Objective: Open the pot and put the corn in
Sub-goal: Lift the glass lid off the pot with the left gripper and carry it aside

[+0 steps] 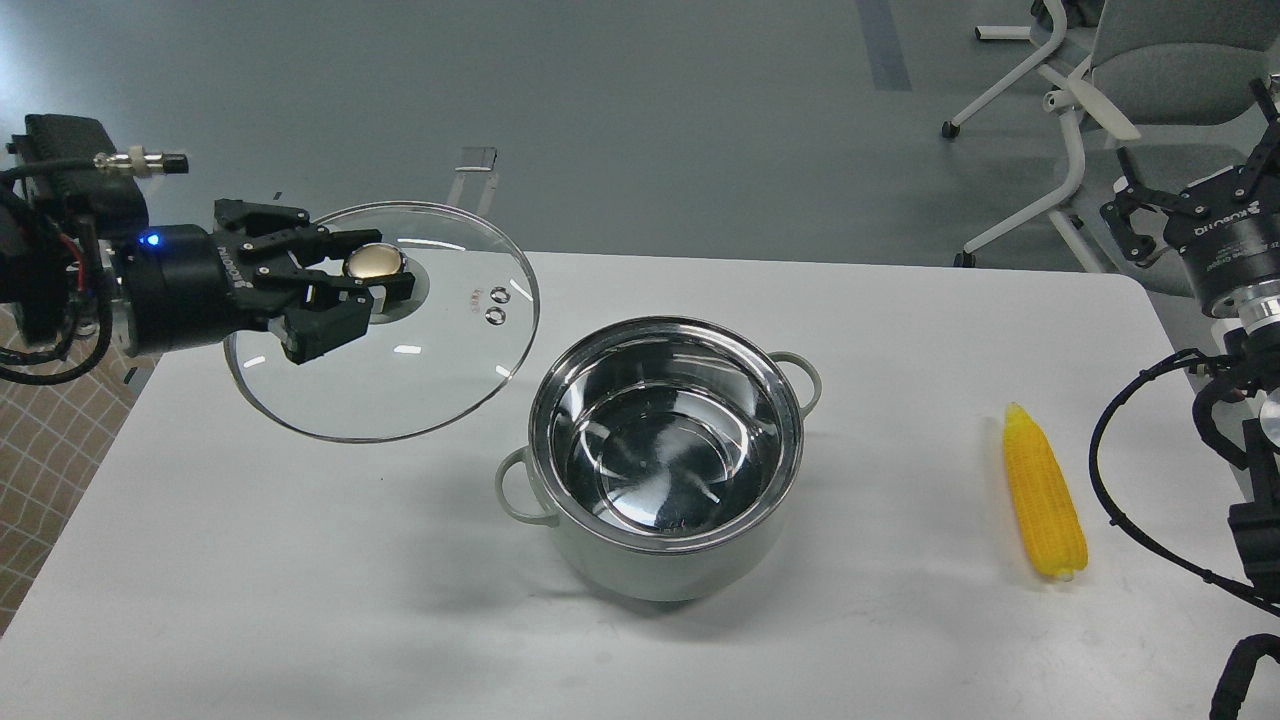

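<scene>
The pale grey-green pot (662, 568) stands open in the middle of the white table (300, 580), its shiny steel inside empty. My left gripper (372, 272) is shut on the gold knob of the round glass lid (420, 370) and holds the lid in the air, tilted, up and to the left of the pot, over the table's back left corner. The yellow corn (1043, 492) lies on the table to the right of the pot, pointed end away from me. My right gripper (1195, 160) is open and empty, raised beyond the table's right edge, well behind the corn.
A white-framed grey chair (1170, 60) stands on the floor behind the right gripper. A checked cloth (40, 440) lies past the table's left edge. Black cables (1130, 480) of the right arm hang close to the corn.
</scene>
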Controlling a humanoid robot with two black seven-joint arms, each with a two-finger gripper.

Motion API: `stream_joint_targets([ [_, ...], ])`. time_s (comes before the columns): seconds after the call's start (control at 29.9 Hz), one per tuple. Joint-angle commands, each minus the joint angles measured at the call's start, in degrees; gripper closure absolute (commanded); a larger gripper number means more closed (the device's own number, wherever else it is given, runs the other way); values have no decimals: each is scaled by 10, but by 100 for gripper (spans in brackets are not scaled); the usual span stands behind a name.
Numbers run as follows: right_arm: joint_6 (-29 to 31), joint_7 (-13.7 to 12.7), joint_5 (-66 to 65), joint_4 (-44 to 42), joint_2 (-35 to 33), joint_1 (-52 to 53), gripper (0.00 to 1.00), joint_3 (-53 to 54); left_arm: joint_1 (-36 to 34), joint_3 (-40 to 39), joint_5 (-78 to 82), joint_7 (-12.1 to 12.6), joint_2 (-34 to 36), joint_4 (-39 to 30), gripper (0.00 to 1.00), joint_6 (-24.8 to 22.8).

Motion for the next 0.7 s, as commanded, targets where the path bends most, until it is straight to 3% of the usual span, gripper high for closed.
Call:
stream_joint_targets([
  [0.0,0,0,0,2,1,-2,0,0,35,21,-11,0,-16,76,71,52],
  [0.23,0,0,0,-1,1,-2,0,-1,95,30,-16,-5,-111,223,71,111],
  [0.53,0,-1,0,-3,1,-2,0,-1,145,30,-17,-3,-135,266,71,137],
  [0.67,0,0,0,-3,1,-6,0,-2,175,30,-16,-4,-155,309,70,171],
])
